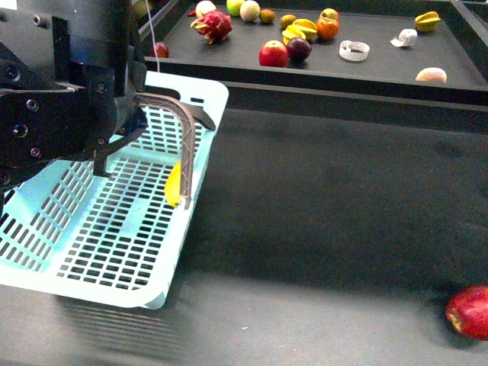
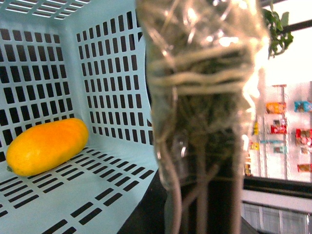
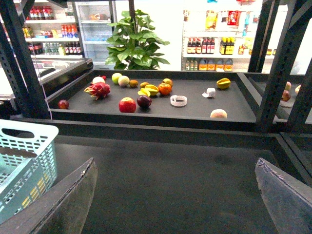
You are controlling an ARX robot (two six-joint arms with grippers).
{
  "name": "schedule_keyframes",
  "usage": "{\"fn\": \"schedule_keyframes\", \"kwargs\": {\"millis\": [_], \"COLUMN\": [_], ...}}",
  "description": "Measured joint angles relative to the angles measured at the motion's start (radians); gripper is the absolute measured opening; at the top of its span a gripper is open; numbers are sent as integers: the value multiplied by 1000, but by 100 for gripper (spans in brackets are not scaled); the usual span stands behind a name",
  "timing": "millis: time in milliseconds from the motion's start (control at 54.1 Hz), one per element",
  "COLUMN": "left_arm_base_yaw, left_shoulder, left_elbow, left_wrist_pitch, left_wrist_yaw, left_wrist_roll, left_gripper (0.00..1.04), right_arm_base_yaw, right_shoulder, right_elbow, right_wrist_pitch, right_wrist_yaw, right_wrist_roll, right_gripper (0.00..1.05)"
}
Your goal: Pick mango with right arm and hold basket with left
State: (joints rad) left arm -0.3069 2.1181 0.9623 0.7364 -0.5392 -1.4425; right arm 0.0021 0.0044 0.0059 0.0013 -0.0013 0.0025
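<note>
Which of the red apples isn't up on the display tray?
The red apple lying alone on the dark lower surface at the robot's near right. The other red apple sits among the mixed fruit on the black display tray.

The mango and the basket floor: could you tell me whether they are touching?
Touching. The left wrist view shows the mango lying directly on the slotted floor of the basket, with no gap beneath it.
</note>
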Motion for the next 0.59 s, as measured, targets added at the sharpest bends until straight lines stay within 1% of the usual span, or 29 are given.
{"fn": "schedule_keyframes", "kwargs": {"millis": [148, 222, 240, 259, 333, 388, 425, 499, 573, 591], "left_arm_base_yaw": [35, 37, 37, 37, 37, 36, 36, 36, 39, 40], "left_shoulder": [56, 72, 74, 79, 93, 99, 103, 106, 107, 107], "left_elbow": [55, 95, 103, 115, 137, 143, 144, 145, 140, 138], "left_wrist_pitch": [-19, -75, -84, -101, -139, -153, -155, -163, -167, -167], "left_wrist_yaw": [13, 22, 25, 27, 36, 39, 39, 40, 41, 41], "left_wrist_roll": [-28, -34, -43, -44, -45, -49, -51, -51, -50, -50], "left_gripper": [5, 5, 9, 14, 29, 36, 43, 54, 68, 70], "right_arm_base_yaw": [0, 0, 0, 0, 0, 0, 0, 0, 0, 0], "right_shoulder": [0, 0, 0, 0, 0, 0, 0, 0, 0, 0], "right_elbow": [0, 0, 0, 0, 0, 0, 0, 0, 0, 0], "right_wrist_pitch": [0, 0, 0, 0, 0, 0, 0, 0, 0, 0], "right_wrist_yaw": [0, 0, 0, 0, 0, 0, 0, 0, 0, 0], "right_wrist_roll": [0, 0, 0, 0, 0, 0, 0, 0, 0, 0], "right_gripper": [96, 96, 96, 96, 96, 96, 96, 96, 96, 96]}}
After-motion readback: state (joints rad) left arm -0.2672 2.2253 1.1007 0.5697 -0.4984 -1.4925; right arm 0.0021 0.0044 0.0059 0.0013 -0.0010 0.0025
